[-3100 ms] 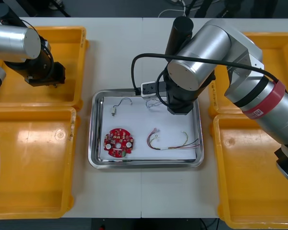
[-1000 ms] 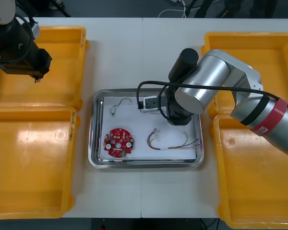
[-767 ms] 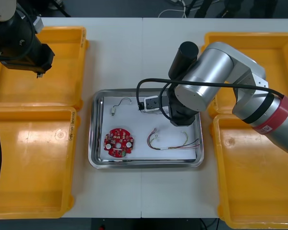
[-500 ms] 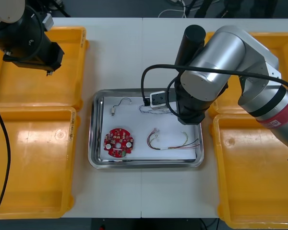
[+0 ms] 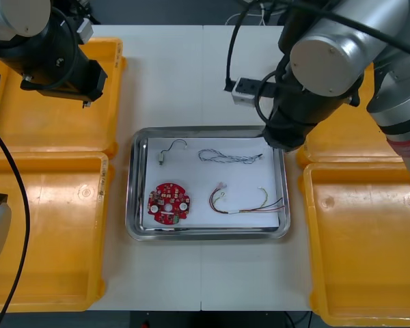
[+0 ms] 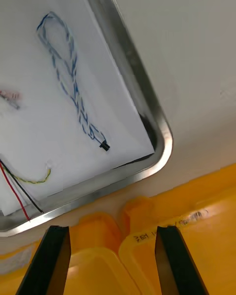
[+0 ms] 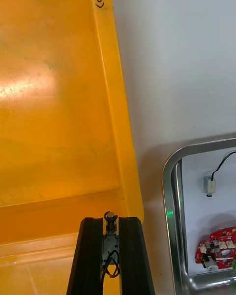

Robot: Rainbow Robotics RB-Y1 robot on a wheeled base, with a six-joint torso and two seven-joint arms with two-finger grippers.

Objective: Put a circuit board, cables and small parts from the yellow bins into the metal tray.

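Note:
My left gripper (image 7: 111, 220) is shut on a small metal part (image 7: 110, 246) with a black wire, held over the inner wall of the far left yellow bin (image 7: 54, 103). In the front view it (image 5: 86, 102) hangs over that bin's right side. The metal tray (image 5: 131, 205), white inside, holds a red circuit board (image 5: 168, 202), a black cable (image 5: 171, 148), a twisted blue and white cable (image 5: 229, 157) and a red and yellow cable (image 5: 244, 202). My right gripper (image 6: 113, 255) is open above the seam of the two right bins, just past the tray's rim (image 6: 132, 64). The blue and white cable (image 6: 69, 73) lies free.
Two yellow bins (image 5: 48, 232) flank the tray on the left and two (image 5: 369, 239) on the right. The right arm's bulk (image 5: 328, 61) hangs above the tray's far right corner. Bare table lies in front of and behind the tray.
The right arm has risen and drawn back toward the far right, leaving the blue and white cable in the tray. The left arm has moved right over its bin toward the tray.

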